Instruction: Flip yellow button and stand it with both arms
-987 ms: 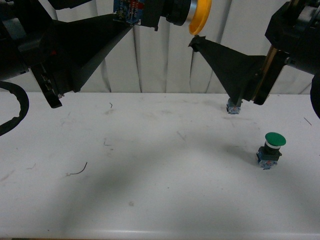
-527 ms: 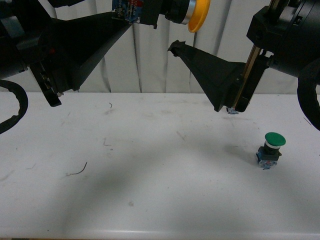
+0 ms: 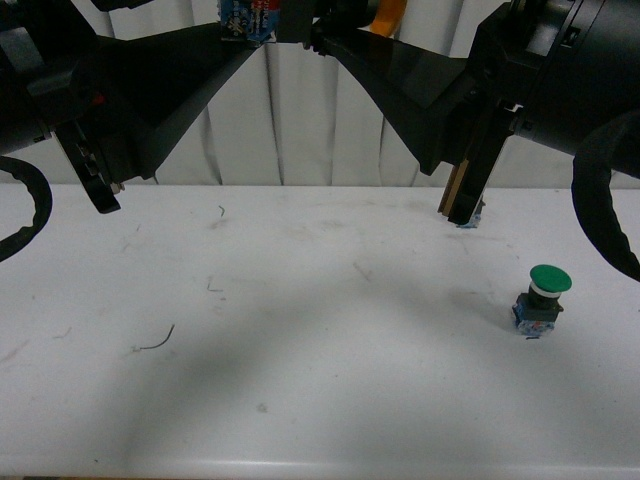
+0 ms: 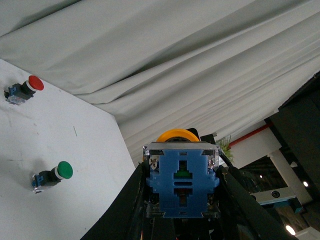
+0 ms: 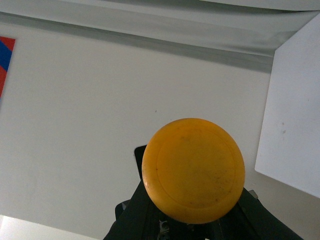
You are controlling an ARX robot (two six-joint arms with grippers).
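The yellow button [image 3: 388, 14] is held high above the table, lying sideways at the top edge of the front view. Its blue base [image 3: 245, 20] points left and its yellow cap points right. My left gripper [image 3: 252, 30] is shut on the base end. My right gripper [image 3: 328, 36] is shut on the black collar just behind the cap. The left wrist view shows the blue block base [image 4: 182, 182] between the left gripper's [image 4: 182, 202] black fingers. The right wrist view shows the round yellow cap [image 5: 193, 170] face-on above the right gripper [image 5: 192, 222].
The green-capped button [image 3: 541, 298] stands at the right of the white table [image 3: 300, 350]; it also shows in the left wrist view [image 4: 52, 175]. The red-capped button [image 4: 22, 90] lies beyond it, mostly hidden behind my right arm in the front view. A white curtain hangs behind.
My right gripper has moved a little to the left and closed on the button's collar. The left gripper and the button have barely moved.
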